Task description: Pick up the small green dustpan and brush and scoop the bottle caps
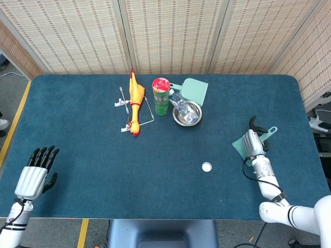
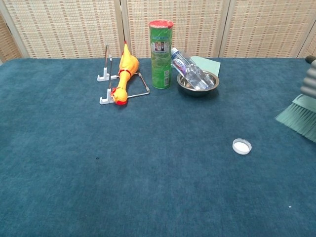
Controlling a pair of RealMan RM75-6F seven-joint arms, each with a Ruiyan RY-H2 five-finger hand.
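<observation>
My right hand (image 1: 252, 142) grips the small green brush (image 1: 240, 146) at the right side of the table; its handle loop (image 1: 270, 131) sticks out past the hand. In the chest view only the bristles (image 2: 299, 118) and an edge of the right hand (image 2: 310, 81) show at the frame's right border. A white bottle cap (image 1: 207, 166) (image 2: 242, 146) lies alone on the cloth, left of the brush. The green dustpan (image 1: 194, 89) (image 2: 208, 64) lies at the back behind the steel bowl. My left hand (image 1: 35, 174) hovers at the front left corner, fingers apart and holding nothing.
A green canister (image 1: 161, 96) stands at the back centre beside a steel bowl (image 1: 187, 113) holding a plastic bottle (image 2: 187, 68). A rubber chicken (image 1: 135, 101) lies on a wire rack (image 2: 107, 74) to the left. Blue cloth covers the table (image 1: 77, 134).
</observation>
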